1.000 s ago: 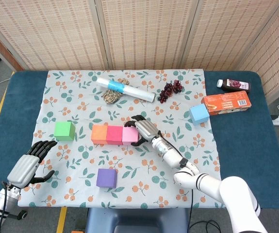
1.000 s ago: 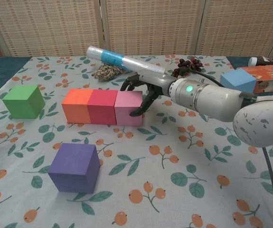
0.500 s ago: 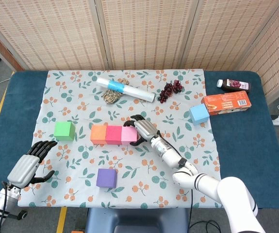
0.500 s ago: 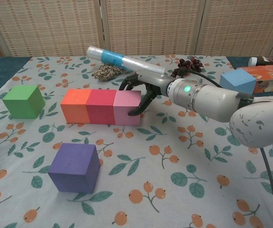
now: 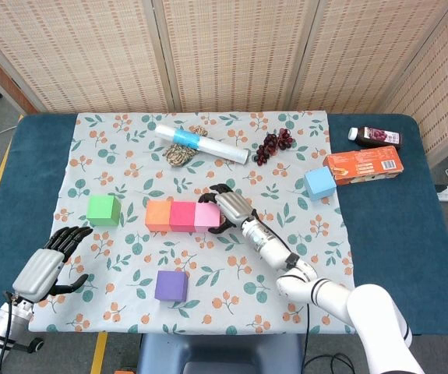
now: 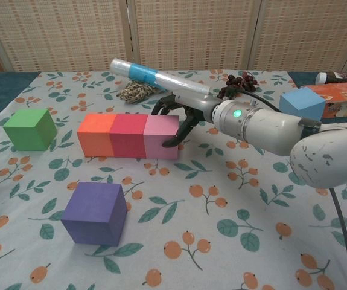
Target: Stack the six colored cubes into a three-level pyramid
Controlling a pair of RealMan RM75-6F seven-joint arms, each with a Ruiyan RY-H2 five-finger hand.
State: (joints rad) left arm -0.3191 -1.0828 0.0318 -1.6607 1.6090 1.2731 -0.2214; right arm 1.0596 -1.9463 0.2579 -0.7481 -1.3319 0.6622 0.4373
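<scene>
Orange (image 5: 158, 216), red (image 5: 182, 216) and pink (image 5: 206, 216) cubes stand touching in one row mid-cloth. My right hand (image 5: 230, 209) holds the pink cube (image 6: 160, 138) at its right end, fingers (image 6: 164, 107) curled over the back edge and thumb against the front face. A green cube (image 5: 103, 209) sits left of the row, a purple cube (image 5: 171, 285) in front of it, and a blue cube (image 5: 319, 183) far to the right. At the front left my left hand (image 5: 46, 265) hovers, fingers spread, holding nothing.
Behind the row lie a clear roll with a blue band (image 5: 202, 142), a brown woven bundle (image 5: 180, 154) and dark grapes (image 5: 273, 146). An orange carton (image 5: 364, 165) and a dark bottle (image 5: 375, 135) lie beside the blue cube. The floral cloth (image 5: 114, 249) covers the blue table.
My right hand and the pink cube have crept slightly left, pushing the rest of the row along. The left hand has stayed where it was.
</scene>
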